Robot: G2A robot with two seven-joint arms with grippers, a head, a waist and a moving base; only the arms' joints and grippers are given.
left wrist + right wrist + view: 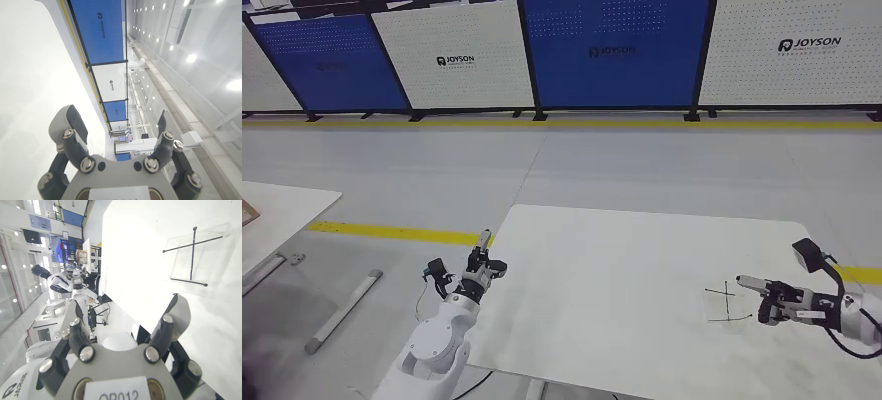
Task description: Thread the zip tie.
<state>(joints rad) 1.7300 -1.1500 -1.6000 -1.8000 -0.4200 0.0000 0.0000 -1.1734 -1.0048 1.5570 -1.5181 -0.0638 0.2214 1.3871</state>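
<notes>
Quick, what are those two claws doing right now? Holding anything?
Left gripper: open, holding nothing.
Right gripper: open, holding nothing; the zip ties lie untouched ahead of it.

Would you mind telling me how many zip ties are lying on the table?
3, all near the right gripper: one zip tie crossed by a second zip tie, and a third zip tie lying by the first's end. None seems hidden.
</notes>
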